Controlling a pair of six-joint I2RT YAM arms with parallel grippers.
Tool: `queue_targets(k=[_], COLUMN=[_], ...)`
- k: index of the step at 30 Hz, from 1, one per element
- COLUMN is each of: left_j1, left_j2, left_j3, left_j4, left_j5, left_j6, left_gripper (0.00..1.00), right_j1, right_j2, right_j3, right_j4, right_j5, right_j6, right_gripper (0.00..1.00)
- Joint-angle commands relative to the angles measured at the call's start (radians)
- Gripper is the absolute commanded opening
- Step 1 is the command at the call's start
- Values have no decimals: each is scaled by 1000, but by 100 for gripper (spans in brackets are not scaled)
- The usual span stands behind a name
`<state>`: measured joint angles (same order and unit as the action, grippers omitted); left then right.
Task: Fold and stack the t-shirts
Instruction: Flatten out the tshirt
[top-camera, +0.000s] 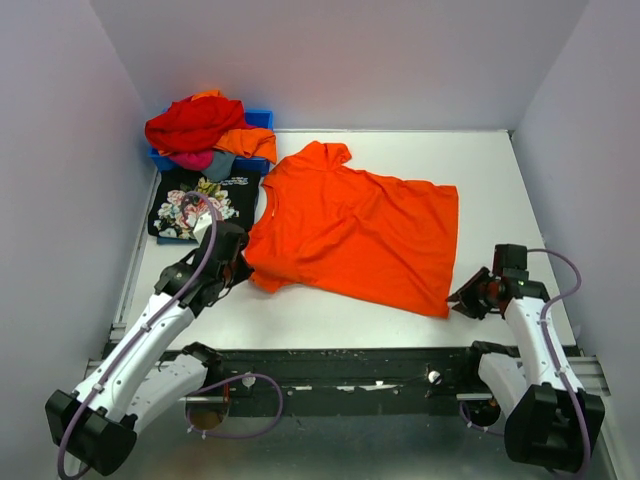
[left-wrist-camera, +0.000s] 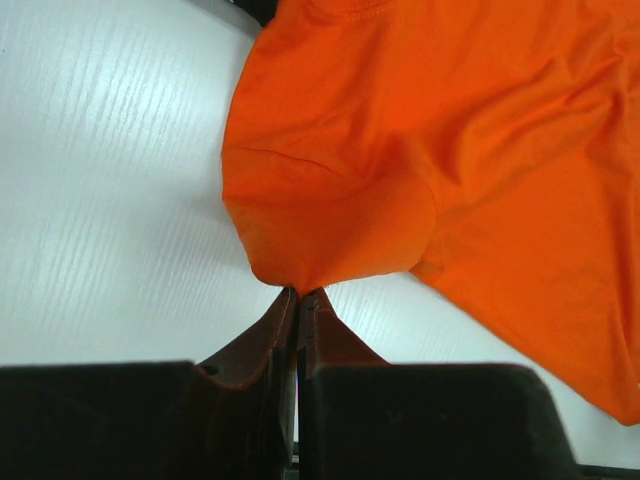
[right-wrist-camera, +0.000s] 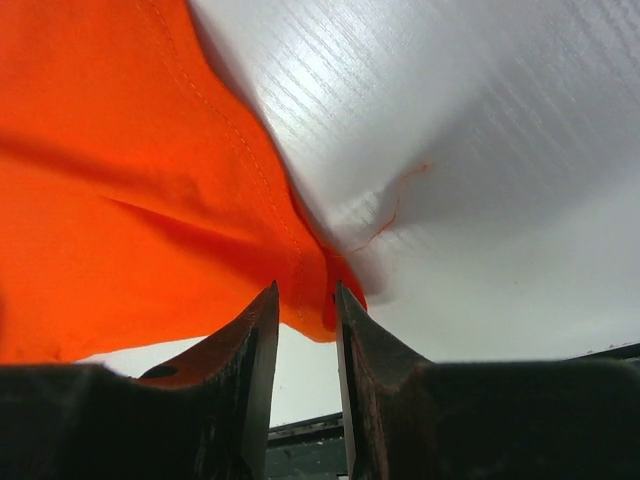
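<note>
A plain bright orange t-shirt (top-camera: 360, 235) lies spread on the white table, collar toward the back left. My left gripper (top-camera: 236, 264) is shut on its near left sleeve edge; in the left wrist view the jaws (left-wrist-camera: 298, 292) pinch a tip of orange cloth (left-wrist-camera: 420, 150). My right gripper (top-camera: 462, 300) is at the shirt's near right hem corner. In the right wrist view its jaws (right-wrist-camera: 305, 290) stand a little apart with the hem corner (right-wrist-camera: 150, 200) between the fingertips. A black t-shirt with rose print (top-camera: 195, 205) lies folded at the left.
A blue bin (top-camera: 262, 118) at the back left holds a pile of red (top-camera: 195, 122), orange, pink and grey shirts. Grey walls close in the left, back and right. The table's black front rail (top-camera: 340, 365) runs between the arm bases.
</note>
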<state>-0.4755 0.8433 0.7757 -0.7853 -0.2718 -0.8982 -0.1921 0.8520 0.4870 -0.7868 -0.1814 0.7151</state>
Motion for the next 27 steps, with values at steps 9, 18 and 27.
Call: queue_targets(k=[9, 18, 27], left_j1=[66, 127, 175], left_j2=[48, 146, 220], left_j3=[66, 111, 109], left_j4=[75, 130, 201], left_j5=[25, 9, 31], left_j6=[38, 70, 76], left_gripper=[13, 13, 13], right_j1=[37, 39, 37], right_j2=[130, 337, 444], right_j3=[65, 245, 275], right_j4=[54, 93, 159], right_j5=[8, 82, 51], right_j6=[35, 26, 0], right_gripper=[1, 1, 3])
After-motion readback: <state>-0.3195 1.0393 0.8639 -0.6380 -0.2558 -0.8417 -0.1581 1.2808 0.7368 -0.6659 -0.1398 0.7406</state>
